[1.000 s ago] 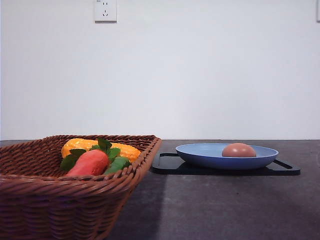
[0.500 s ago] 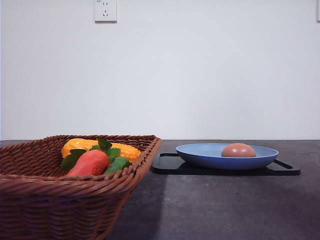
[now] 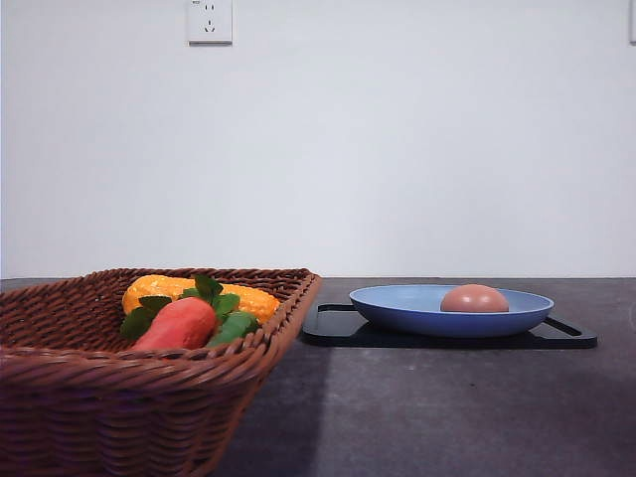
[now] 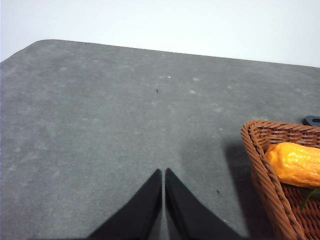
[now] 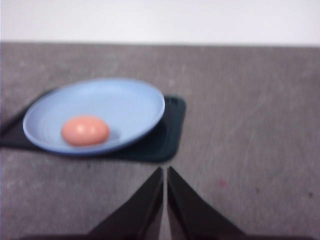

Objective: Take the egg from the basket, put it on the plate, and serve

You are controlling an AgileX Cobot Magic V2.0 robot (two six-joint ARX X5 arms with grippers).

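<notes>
Resting right of centre in the blue plate [image 5: 125, 102], the egg [image 5: 85, 130] looks smooth and fragile; cradle its sides. Both grippers, left [image 4: 163, 176] and right [image 5: 165, 174], are clenched empty.

A dark grey, faintly speckled counter [image 3: 447, 407] carries 2 things directly. The brown wicker basket [image 3: 119, 397] sits on its left side at the near edge. A flat black rectangular tray [image 3: 566, 336] lies farther back to the right, well apart from the basket, with bare counter between them.
</notes>
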